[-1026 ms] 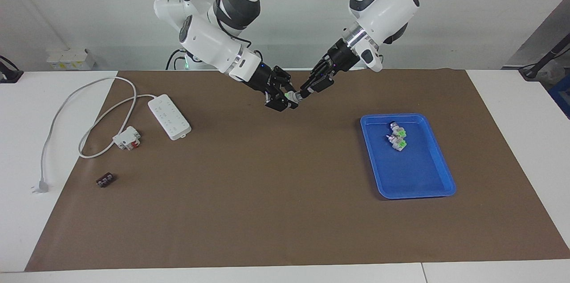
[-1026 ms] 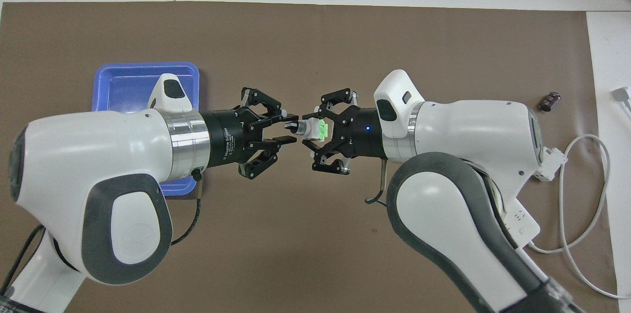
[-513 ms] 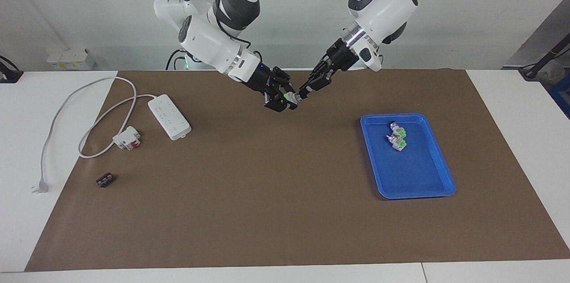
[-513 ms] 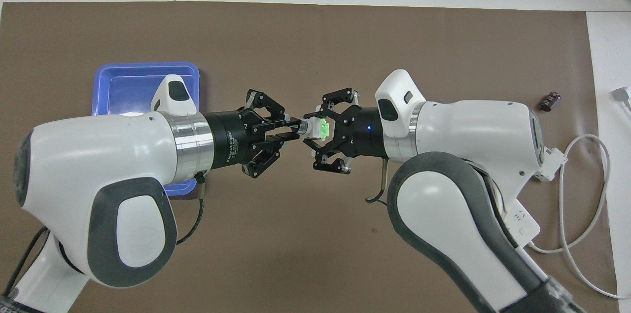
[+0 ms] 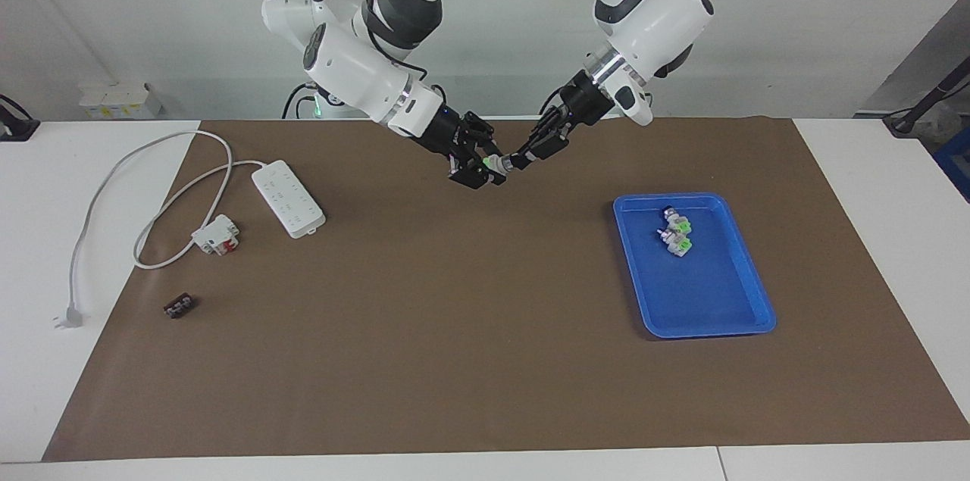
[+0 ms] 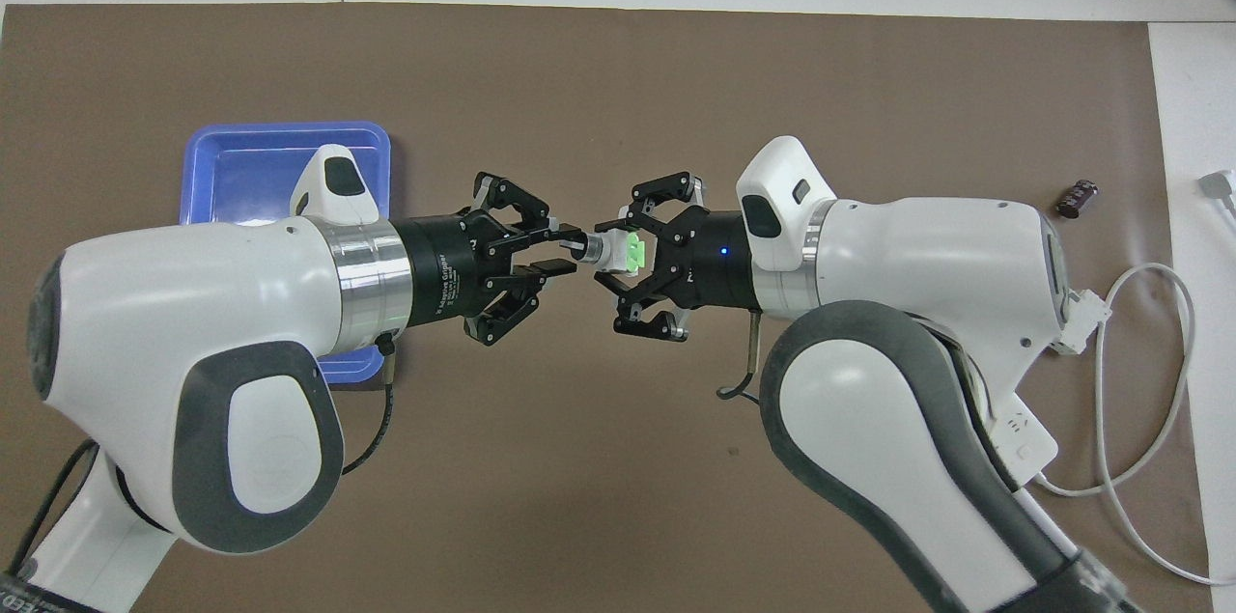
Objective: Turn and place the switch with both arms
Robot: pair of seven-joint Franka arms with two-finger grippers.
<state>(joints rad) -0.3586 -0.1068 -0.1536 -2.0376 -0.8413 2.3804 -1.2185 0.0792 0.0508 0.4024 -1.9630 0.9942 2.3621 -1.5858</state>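
**Two grippers meet on one switch above the mat**

The brown mat (image 5: 485, 329) covers most of the table. Above its middle, toward the robots, both arms reach in and meet in the air.

The right gripper (image 6: 618, 258) is clenched on the pale body of the switch (image 6: 615, 252), green label facing up.

The left gripper (image 6: 562, 254) comes from the left arm's end of the table; its fingertips sit at the switch's black knob with a gap showing between them, and whether they pinch it I cannot tell.

The blue tray (image 5: 727, 314), at the left arm's end, holds two more switches (image 5: 675, 232).
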